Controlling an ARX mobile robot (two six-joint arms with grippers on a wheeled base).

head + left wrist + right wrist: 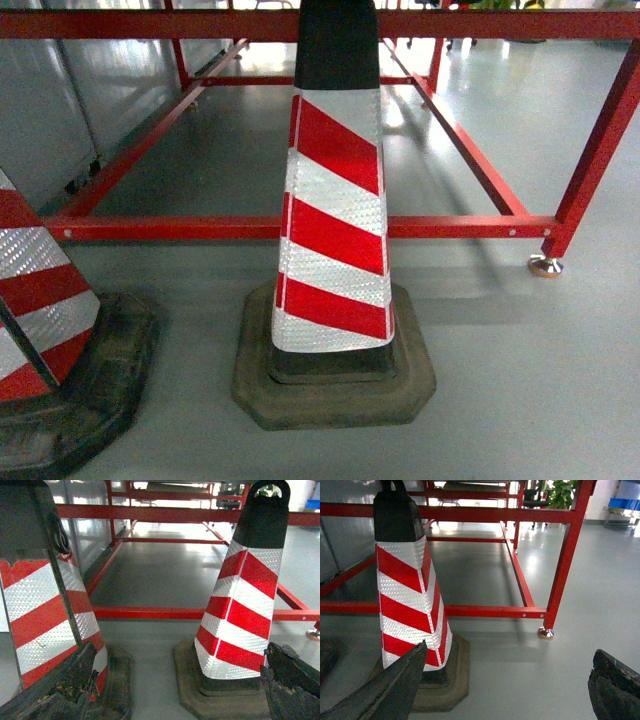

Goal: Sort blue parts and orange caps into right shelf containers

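No blue parts and no orange caps show in any view. Far off at the upper right edge of the right wrist view stand bright blue crates (624, 503), too small to tell whether they are the right shelf containers. My left gripper (180, 665) hangs low over the grey floor, open wide with nothing between its dark, worn fingers (60, 690). My right gripper (510, 655) is likewise open and empty above bare floor. Neither gripper appears in the head view.
A red-and-white striped traffic cone (335, 220) on a black base stands right in front, and a second cone (40, 300) is at the left. Behind them runs a low red steel frame (450, 227) with a metal foot (546, 266). Grey panels (50, 100) line the left.
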